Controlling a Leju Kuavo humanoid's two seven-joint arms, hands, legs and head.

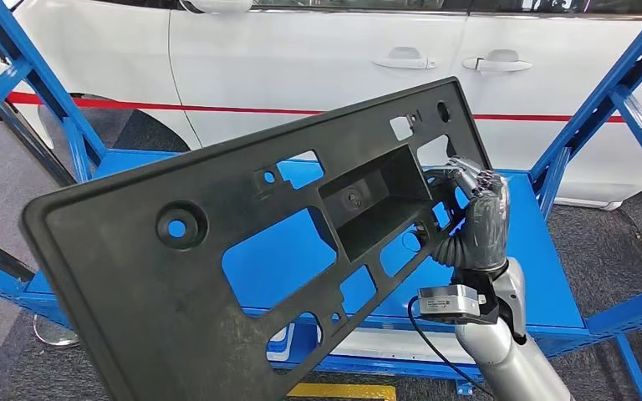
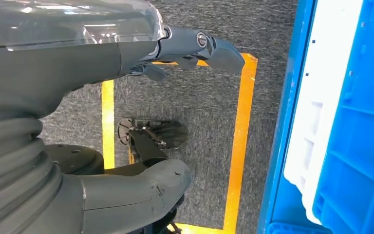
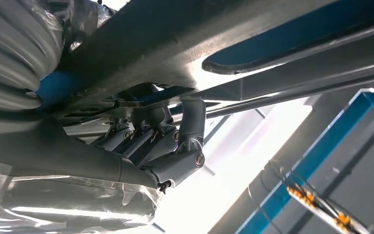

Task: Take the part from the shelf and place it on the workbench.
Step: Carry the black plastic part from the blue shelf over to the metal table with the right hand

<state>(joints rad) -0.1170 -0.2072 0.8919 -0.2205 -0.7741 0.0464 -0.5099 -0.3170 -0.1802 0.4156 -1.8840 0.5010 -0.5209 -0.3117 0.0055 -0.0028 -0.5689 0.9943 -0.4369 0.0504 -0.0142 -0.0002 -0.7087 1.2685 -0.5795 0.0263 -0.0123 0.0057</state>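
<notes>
A large flat black plastic panel (image 1: 217,251) with several cut-outs and a recessed pocket is lifted and tilted above the blue shelf (image 1: 543,251). My right hand (image 1: 478,219) grips its right edge, fingers hooked through an opening. In the right wrist view the right hand's fingers (image 3: 165,141) curl up against the panel's underside (image 3: 185,44). My left hand (image 2: 126,112) hangs over the floor, thumb and fingers apart, holding nothing.
Blue shelf uprights (image 1: 610,100) and braces (image 1: 25,75) stand on both sides. A white car (image 1: 318,50) is parked behind the shelf. Yellow floor tape (image 2: 238,141) marks grey carpet; a blue crate (image 2: 360,146) with a white liner sits beside it.
</notes>
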